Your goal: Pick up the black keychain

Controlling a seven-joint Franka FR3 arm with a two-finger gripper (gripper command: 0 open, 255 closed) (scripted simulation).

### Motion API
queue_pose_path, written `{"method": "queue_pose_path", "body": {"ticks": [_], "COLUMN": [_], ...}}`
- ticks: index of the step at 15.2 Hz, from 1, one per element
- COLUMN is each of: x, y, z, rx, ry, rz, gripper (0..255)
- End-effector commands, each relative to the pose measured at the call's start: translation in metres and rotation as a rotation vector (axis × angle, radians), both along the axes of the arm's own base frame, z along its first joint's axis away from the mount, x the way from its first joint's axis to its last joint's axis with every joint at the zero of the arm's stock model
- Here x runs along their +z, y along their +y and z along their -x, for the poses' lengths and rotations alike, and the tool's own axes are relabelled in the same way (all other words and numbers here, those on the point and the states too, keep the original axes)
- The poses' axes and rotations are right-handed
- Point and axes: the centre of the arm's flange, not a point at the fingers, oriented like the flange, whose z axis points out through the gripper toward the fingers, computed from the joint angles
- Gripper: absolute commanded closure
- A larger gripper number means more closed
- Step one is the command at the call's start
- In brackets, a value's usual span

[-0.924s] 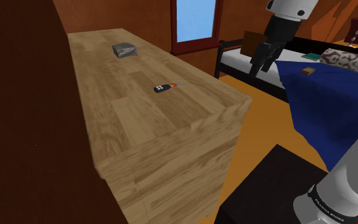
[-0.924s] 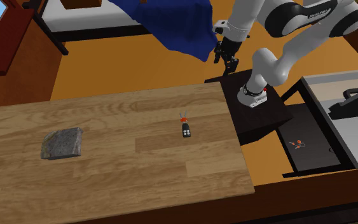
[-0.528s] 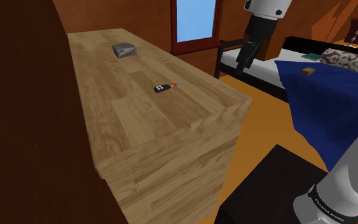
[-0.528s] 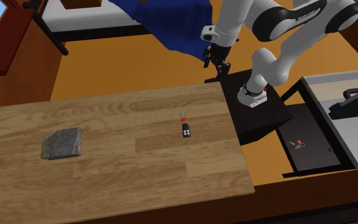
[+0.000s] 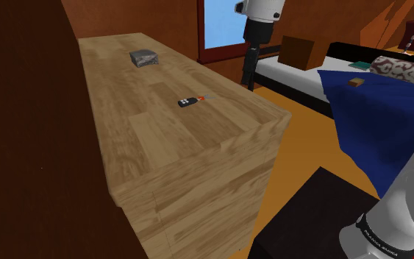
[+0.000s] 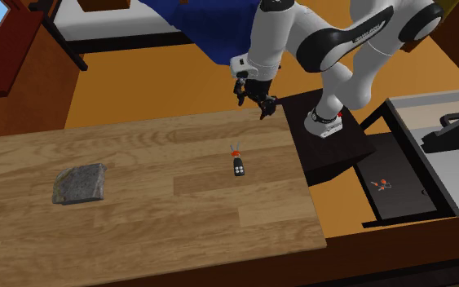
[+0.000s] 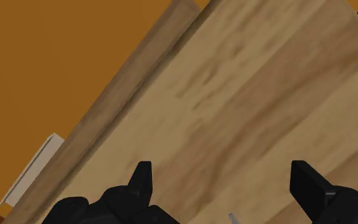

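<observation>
The black keychain (image 5: 190, 101) is a small black fob with pale buttons and an orange-red tag, lying flat on the wooden table (image 5: 135, 136). In the second exterior view the keychain (image 6: 239, 165) lies near the table's middle, toward the arm's side. My gripper (image 5: 249, 73) hangs above the table's edge, up and to the right of the keychain in the shoulder view. In the second exterior view the gripper (image 6: 253, 99) hovers over the table's far edge, beyond the keychain. My fingers (image 7: 142, 181) stand well apart over bare wood, with nothing between them.
A grey flat block (image 5: 144, 57) lies farther along the table, also seen as the grey block (image 6: 79, 183). A bed with a blue blanket (image 5: 389, 110) stands beyond the orange floor. My black stand (image 6: 329, 134) sits beside the table's end.
The arm has swung from over the bed and floor toward the table; the gripper now hangs over the table's edge. The keychain has not moved.
</observation>
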Motion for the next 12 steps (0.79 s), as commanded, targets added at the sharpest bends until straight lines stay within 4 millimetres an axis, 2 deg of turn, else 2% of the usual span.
{"method": "queue_pose_path", "body": {"ticks": [1, 6, 10, 12], "x": [-0.004, -0.011, -0.017, -0.022], "y": [0.017, 0.069, 0.117, 0.120], "z": [-0.024, -0.069, -0.096, -0.097], "rx": [0.097, 0.328, 0.514, 0.524], "ry": [0.001, 0.003, 0.006, 0.006], "rz": [0.012, 0.041, 0.064, 0.066], "gripper": [0, 0, 0, 0]}}
